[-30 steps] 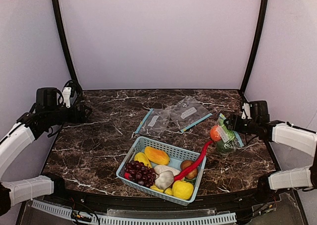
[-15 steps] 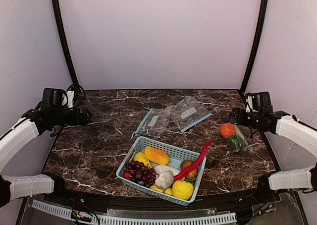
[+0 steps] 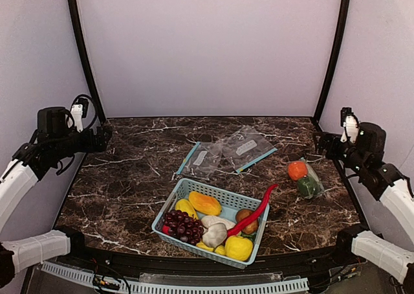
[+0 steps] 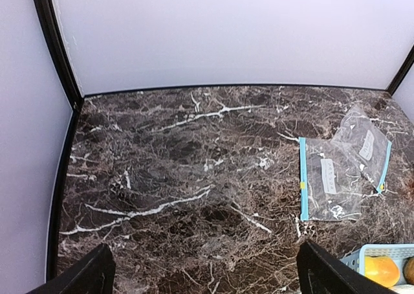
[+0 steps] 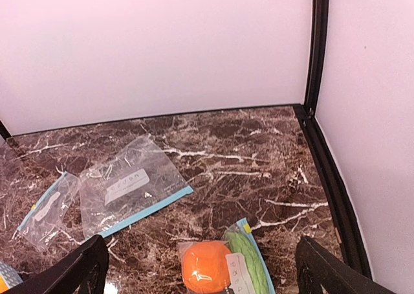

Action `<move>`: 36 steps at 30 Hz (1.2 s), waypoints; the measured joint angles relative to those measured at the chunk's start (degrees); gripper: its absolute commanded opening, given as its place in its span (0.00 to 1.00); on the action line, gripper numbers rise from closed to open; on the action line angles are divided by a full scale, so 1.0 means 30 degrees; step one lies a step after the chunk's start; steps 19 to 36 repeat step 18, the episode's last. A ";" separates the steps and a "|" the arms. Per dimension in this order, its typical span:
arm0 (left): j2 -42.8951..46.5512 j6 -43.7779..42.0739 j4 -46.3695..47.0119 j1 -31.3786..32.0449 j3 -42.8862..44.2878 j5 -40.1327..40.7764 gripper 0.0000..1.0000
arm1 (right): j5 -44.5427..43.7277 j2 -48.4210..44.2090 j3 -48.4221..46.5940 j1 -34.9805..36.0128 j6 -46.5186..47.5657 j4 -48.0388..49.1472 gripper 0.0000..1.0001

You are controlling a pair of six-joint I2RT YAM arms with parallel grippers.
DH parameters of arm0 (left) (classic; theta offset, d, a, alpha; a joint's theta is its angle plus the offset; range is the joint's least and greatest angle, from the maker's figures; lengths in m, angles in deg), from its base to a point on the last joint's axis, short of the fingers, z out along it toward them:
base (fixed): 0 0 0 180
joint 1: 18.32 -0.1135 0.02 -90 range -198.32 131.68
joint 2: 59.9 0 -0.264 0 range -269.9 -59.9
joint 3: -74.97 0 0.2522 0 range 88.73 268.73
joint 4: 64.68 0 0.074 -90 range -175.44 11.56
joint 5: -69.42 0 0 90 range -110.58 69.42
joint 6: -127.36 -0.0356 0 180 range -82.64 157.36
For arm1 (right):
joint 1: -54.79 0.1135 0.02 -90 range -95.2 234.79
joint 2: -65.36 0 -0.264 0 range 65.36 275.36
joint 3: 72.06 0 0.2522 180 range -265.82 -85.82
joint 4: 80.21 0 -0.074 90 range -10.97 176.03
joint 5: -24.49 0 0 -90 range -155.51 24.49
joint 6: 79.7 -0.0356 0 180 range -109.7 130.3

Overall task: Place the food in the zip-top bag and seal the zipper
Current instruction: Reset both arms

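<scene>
The zip-top bag [image 3: 304, 179] lies flat on the marble at the right with food inside: the round orange [image 3: 297, 170] [image 5: 206, 269] and a green piece [image 3: 307, 186]. In the right wrist view the light green bumpy gourd [image 5: 246, 260] lies beside the orange, the bag's white label [image 5: 237, 276] lies over them, and the light blue zipper [image 5: 257, 254] runs along the bag's right edge. My right gripper [image 3: 320, 142] [image 5: 204, 271] hangs open above and behind the bag, apart from it. My left gripper [image 3: 100, 138] [image 4: 206, 271] is open over bare marble at the far left.
Two empty clear bags [image 3: 204, 157] [image 3: 246, 148] overlap at the middle back, also seen from the left wrist [image 4: 330, 177]. A light blue basket [image 3: 165, 210] of fruit and vegetables stands at the front, a long red chili [image 3: 255, 211] leaning over its right rim. Black frame posts stand at the back corners.
My right gripper opened and let go of the filled bag, which dropped flat onto the table. Both arms pulled back and up toward their sides. The left jaws widened slightly.
</scene>
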 measured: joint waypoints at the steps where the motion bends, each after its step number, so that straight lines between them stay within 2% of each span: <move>1: 0.0423 -0.0153 0.0138 0.0000 -0.0073 0.0044 0.99 | 0.0015 -0.0641 0.0401 0.0007 0.0146 0.0350 0.99; 5: 0.1326 -0.0430 0.0306 0.0000 -0.0379 0.0342 0.99 | 0.0036 -0.1872 0.1297 0.0007 0.0481 0.0889 0.99; 36: 0.2215 -0.1013 0.0262 0.0000 -0.0940 0.0554 0.99 | 0.0029 -0.1734 0.1362 0.0007 0.0787 0.1086 0.99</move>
